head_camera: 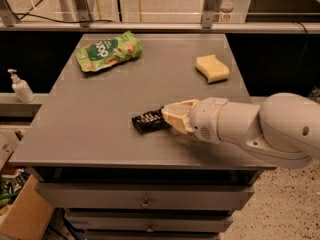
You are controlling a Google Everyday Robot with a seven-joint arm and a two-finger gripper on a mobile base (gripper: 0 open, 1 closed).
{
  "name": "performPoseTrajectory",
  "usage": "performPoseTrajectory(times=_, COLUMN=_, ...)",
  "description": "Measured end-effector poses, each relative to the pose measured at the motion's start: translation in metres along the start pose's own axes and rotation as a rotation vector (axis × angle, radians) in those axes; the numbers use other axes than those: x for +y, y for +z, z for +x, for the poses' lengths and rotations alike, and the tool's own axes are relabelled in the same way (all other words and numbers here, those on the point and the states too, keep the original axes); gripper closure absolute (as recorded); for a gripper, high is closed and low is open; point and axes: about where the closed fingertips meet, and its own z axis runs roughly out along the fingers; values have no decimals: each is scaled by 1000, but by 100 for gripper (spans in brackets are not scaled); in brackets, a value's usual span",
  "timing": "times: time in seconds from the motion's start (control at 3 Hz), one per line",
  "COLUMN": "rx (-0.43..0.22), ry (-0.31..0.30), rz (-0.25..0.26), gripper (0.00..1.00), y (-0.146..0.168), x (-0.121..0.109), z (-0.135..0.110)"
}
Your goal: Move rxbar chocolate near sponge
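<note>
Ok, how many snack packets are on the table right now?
2. The green pouch lies back left on the table; the rxbar chocolate sits front-centre, its right end gripped by the gripper. The arm may hide more.

The gripper (168, 118), low over the front half of the table (85, 129) and closed on the right end of the rxbar chocolate (146, 122), has cream fingers that look like smooth, matt plastic. The arm (265, 129) behind it wears a smooth white plastic shell with a soft sheen. The bar's black wrapper is a thin film, faintly glossy. The sponge (212, 68) is pale yellow foam, dull and porous-looking. The green pouch (109, 51) is crinkled and shiny. The tabletop is flat grey and matt, its material unclear. The drawer knobs (145, 203) look metallic. The pump bottle (21, 86) is white plastic, and the box (27, 216) is plain brown cardboard.
</note>
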Motion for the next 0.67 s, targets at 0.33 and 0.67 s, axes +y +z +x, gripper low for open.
performPoseTrajectory(times=0.33, rx=-13, ry=45, rz=82, gripper=100, y=-30, x=-26, z=9)
performPoseTrajectory(times=0.67, rx=-67, ry=118, rz=175, gripper=100, y=-65, x=-56, z=15)
